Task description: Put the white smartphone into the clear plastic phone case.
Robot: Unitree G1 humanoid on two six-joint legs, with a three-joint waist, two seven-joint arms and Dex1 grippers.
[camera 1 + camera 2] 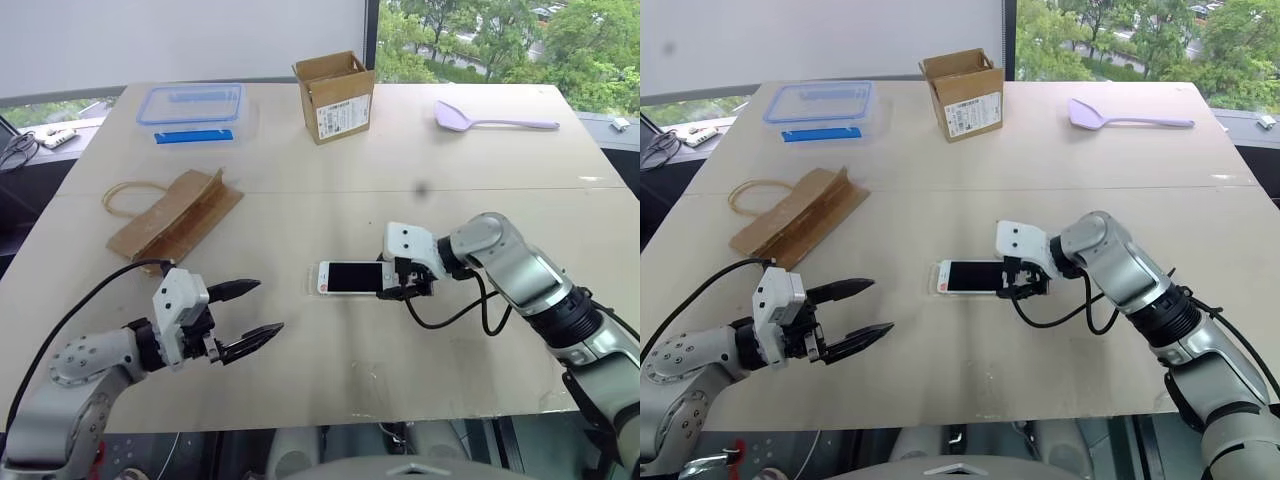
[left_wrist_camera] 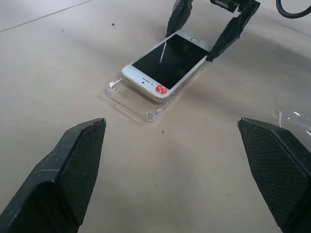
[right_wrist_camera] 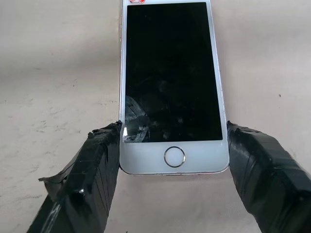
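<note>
The white smartphone (image 1: 350, 277) lies screen up in the middle of the table. Its end with the red dot sits slanted over the clear plastic phone case (image 2: 127, 97), which sticks out beneath it and to one side. My right gripper (image 1: 405, 280) is shut on the phone's home-button end, one black finger (image 3: 95, 160) pressed to each long edge. My left gripper (image 1: 268, 306) hovers open near the table's front left. It points toward the phone with nothing between its fingers (image 2: 73, 160).
A brown paper bag (image 1: 175, 215) lies at the left. At the back are a clear box with a blue lid (image 1: 190, 105), an open cardboard box (image 1: 335, 95) and a purple spatula (image 1: 490, 120). A scrap of clear plastic (image 2: 294, 119) lies near the front edge.
</note>
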